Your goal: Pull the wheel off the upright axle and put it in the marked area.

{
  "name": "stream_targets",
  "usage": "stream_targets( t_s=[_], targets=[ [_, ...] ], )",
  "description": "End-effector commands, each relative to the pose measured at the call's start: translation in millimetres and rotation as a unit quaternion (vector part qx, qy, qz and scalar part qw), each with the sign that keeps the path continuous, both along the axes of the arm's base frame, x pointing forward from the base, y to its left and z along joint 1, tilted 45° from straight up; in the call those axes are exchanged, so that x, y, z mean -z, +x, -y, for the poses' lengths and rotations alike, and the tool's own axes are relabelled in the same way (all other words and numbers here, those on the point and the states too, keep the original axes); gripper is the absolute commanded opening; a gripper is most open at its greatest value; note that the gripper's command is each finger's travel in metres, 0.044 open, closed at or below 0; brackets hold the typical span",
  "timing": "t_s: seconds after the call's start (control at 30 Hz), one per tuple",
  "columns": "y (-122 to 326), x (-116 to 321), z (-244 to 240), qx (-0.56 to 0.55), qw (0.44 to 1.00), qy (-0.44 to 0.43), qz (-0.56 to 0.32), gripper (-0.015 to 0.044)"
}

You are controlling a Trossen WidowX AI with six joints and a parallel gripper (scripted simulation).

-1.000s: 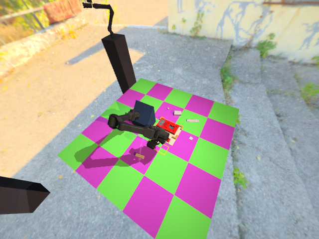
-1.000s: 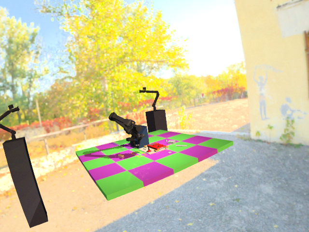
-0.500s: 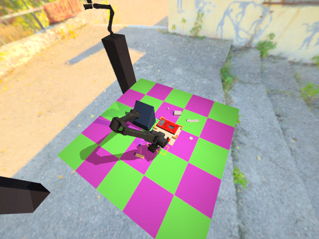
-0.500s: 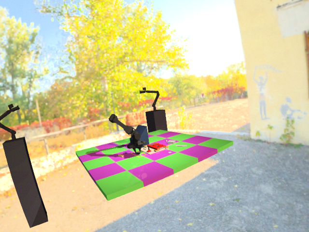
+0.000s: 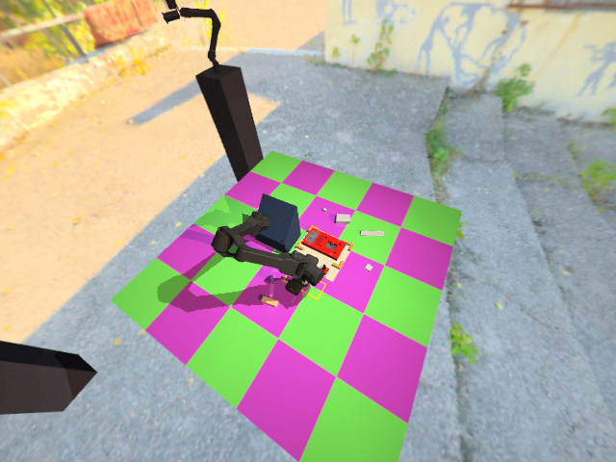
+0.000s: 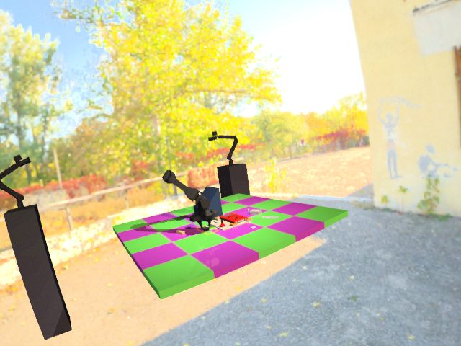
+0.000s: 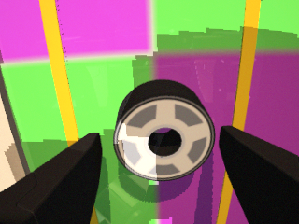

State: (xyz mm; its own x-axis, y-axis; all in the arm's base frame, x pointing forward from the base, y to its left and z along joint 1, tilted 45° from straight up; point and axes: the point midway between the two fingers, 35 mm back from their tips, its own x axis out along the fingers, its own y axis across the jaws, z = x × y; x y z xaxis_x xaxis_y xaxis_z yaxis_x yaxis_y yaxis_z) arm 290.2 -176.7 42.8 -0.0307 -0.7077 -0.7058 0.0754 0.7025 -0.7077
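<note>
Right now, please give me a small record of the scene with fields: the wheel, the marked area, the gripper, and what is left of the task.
wheel: grey hub, dark tyre, lying between the fingers, gaps on both sides
marked area: orange outline; the wheel lies inside it
gripper: open, fingers apart from the wheel in the wrist view
arm position: low over the checkered mat, beside the red fixture
left to do: probably only to lift clear of the wheel
</note>
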Motion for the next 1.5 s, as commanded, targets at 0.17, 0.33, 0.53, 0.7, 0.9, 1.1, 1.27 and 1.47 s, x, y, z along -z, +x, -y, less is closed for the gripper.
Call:
stream_targets(
  t_s=[0.17,0.33,0.53,0.7,0.9,1.1,1.27,1.47],
  targets=[
    [3.0,-40.2,-39.5,-0.004,1.0,0.002,0.002,0.03],
    [3.1,-34.6,-39.8,-0.008,1.0,0.005,0.001,0.0326],
    [-47.7,-40.1,-91.0,-0.006,1.0,0.009,0.0,0.044],
    [-73.9,-42.6,-107.0,-0.004,1.0,0.005,-0.001,0.044],
    [-73.9,-42.6,-107.0,-0.004,1.0,0.005,-0.001,0.044],
    [-73.9,-42.6,-107.0,-0.004,1.0,0.005,-0.001,0.044],
    [-73.9,-42.6,-107.0,-0.004,1.0,0.005,-0.001,0.044],
    [-73.9,-42.6,-107.0,-0.004,1.0,0.005,-0.001,0.044]
  ],
)
